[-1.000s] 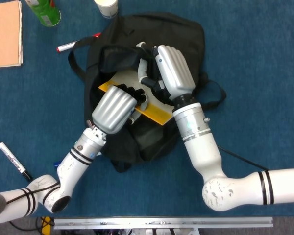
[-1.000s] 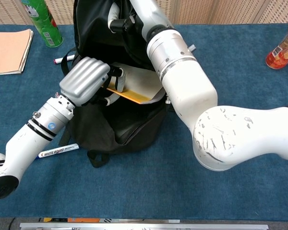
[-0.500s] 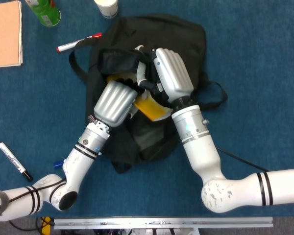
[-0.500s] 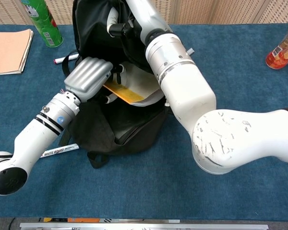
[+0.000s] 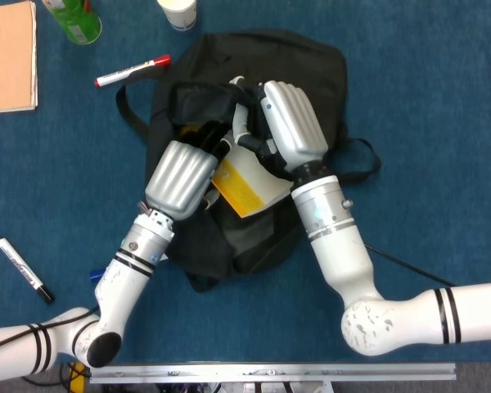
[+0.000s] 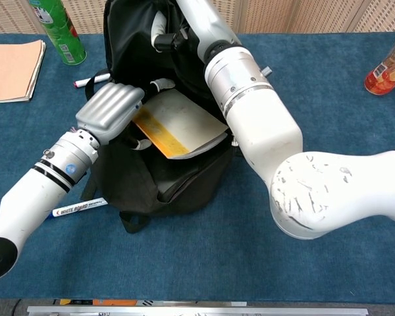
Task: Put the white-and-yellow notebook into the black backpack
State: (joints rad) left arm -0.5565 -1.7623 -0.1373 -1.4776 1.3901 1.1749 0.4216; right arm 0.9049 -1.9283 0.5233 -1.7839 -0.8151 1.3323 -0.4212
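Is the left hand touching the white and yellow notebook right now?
Touching. In the chest view the left hand has its fingers over the yellow edge of the notebook, which sits in the mouth of the backpack.

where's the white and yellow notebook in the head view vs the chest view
Head view: the notebook lies near the middle of the picture, at the backpack's opening, between the left hand and the right hand.
Chest view: the same notebook sits left of centre in the upper half, lying across the opening, just right of the left hand.
Shared landmark: the black backpack under it.
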